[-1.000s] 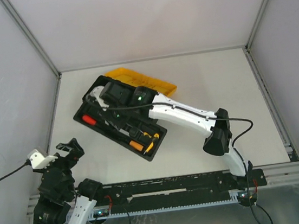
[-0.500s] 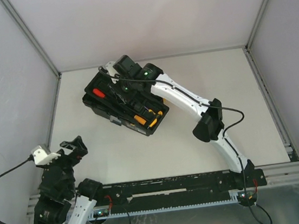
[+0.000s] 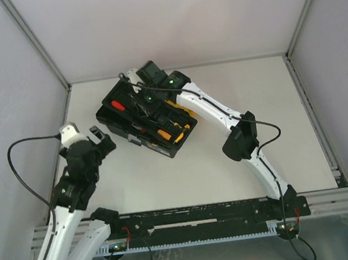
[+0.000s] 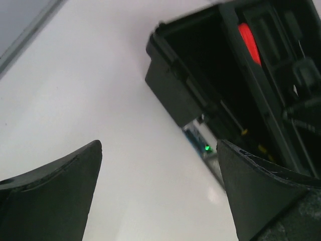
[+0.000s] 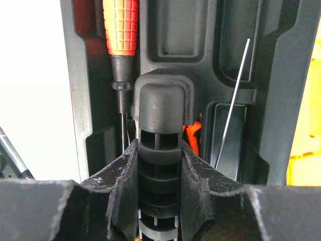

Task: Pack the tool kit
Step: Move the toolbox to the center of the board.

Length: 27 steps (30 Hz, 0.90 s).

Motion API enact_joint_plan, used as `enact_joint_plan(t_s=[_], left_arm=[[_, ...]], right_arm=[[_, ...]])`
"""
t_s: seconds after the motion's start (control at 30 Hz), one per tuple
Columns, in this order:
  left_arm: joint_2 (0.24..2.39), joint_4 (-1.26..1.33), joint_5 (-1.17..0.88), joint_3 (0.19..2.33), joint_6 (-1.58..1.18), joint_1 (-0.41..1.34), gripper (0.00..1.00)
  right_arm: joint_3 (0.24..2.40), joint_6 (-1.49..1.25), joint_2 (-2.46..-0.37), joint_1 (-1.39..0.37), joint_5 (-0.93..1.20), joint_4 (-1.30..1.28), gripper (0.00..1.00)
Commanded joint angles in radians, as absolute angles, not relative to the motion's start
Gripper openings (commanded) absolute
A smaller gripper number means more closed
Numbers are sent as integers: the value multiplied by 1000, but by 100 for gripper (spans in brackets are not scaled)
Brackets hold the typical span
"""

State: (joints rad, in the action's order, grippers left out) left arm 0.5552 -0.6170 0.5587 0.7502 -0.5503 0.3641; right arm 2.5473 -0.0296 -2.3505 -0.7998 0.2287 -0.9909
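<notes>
The black toolbox (image 3: 117, 125) stands at the back left of the table. The black inner tray (image 3: 135, 112) is held askew above it, holding a red-handled screwdriver (image 3: 116, 105) and orange and yellow-handled tools (image 3: 169, 130). My right gripper (image 3: 146, 94) is shut on the tray's ribbed black handle (image 5: 159, 113), with the fingers (image 5: 123, 175) pressed to both sides. The screwdriver (image 5: 120, 25) lies left of the handle, and the yellow lid (image 5: 307, 145) shows at the right edge. My left gripper (image 3: 101, 142) is open and empty, just left of the toolbox corner (image 4: 175, 90).
Grey walls enclose the table on three sides. A thin metal rod (image 5: 235, 95) lies in a tray slot right of the handle. The black rail (image 3: 198, 219) with the arm bases runs along the near edge.
My right gripper carried the tray toward the back and it is now held over the toolbox, hiding most of the yellow lid. My left arm swung toward the toolbox.
</notes>
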Motion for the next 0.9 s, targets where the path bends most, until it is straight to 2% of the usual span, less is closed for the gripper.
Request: enact_joint_plan(t_s=[0.0, 0.1, 0.33, 0.47, 0.7, 0.87], left_arm=[[669, -440, 389, 888, -554, 166, 100], [772, -347, 288, 926, -520, 59, 100], [1104, -301, 166, 1092, -389, -1, 100], [1346, -438, 83, 1277, -320, -6, 100], [1546, -381, 76, 1382, -228, -7, 100], [1693, -465, 56, 1496, -145, -7, 97]], right_arm=[[2546, 8, -2212, -754, 202, -909, 0], [2529, 7, -2161, -735, 199, -930, 0], [2433, -1, -2029, -707, 164, -937, 0], [2382, -9, -1960, -703, 149, -962, 0], [2191, -18, -1805, -706, 117, -942, 0], [2071, -20, -1699, -706, 116, -902, 0]])
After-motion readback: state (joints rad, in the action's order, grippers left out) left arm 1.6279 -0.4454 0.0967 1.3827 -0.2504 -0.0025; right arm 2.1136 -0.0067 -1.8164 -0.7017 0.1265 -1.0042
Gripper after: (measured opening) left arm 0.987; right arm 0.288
